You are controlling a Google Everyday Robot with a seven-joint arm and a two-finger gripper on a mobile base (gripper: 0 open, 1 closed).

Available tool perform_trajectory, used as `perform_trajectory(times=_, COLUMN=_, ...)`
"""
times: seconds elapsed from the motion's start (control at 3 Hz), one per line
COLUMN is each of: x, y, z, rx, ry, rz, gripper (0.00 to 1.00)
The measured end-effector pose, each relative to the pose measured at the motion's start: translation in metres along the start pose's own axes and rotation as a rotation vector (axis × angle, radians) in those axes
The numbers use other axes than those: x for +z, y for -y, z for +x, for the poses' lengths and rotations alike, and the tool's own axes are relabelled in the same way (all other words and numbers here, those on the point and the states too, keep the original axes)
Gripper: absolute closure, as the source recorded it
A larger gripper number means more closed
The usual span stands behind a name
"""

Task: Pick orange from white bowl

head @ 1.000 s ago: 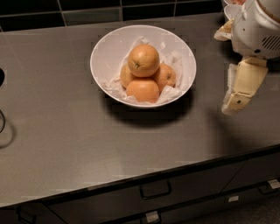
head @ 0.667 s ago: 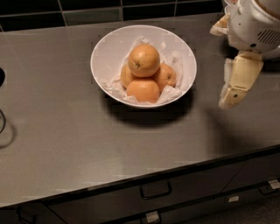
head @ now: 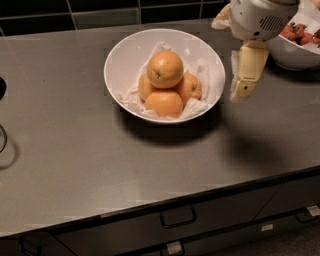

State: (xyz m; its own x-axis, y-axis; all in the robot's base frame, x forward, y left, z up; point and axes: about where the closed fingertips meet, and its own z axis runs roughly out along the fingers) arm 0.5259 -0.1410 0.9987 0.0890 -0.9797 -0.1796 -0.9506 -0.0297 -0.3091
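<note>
The orange [head: 165,69], the largest and palest fruit with a small dark stem dot, sits on top of the pile in the white bowl [head: 125,50]. The bowl is lined with crumpled white paper and stands at the back middle of the grey counter. Under the orange lie a deeper-orange fruit [head: 164,103] and two smaller oranges [head: 191,88]. My gripper [head: 244,80] hangs from the white wrist at the upper right. It is just to the right of the bowl's rim, above the counter, and holds nothing.
A second white bowl with red strawberries [head: 295,50] stands at the back right, partly behind my wrist. A black tiled wall [head: 100,7] runs along the back. Drawers with handles [head: 177,217] sit below the counter's front edge. A dark object [head: 2,87] shows at the left edge.
My gripper has moved left and toward the back, from well right of the white bowl to right beside its rim. The fruit and bowl have not moved.
</note>
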Motion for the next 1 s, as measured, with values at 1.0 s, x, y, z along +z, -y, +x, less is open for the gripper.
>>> perform_trajectory(times=1.0, x=0.035, y=0.035, z=-0.042, rx=-0.13, ry=0.076, rz=-0.029, gripper=0.0)
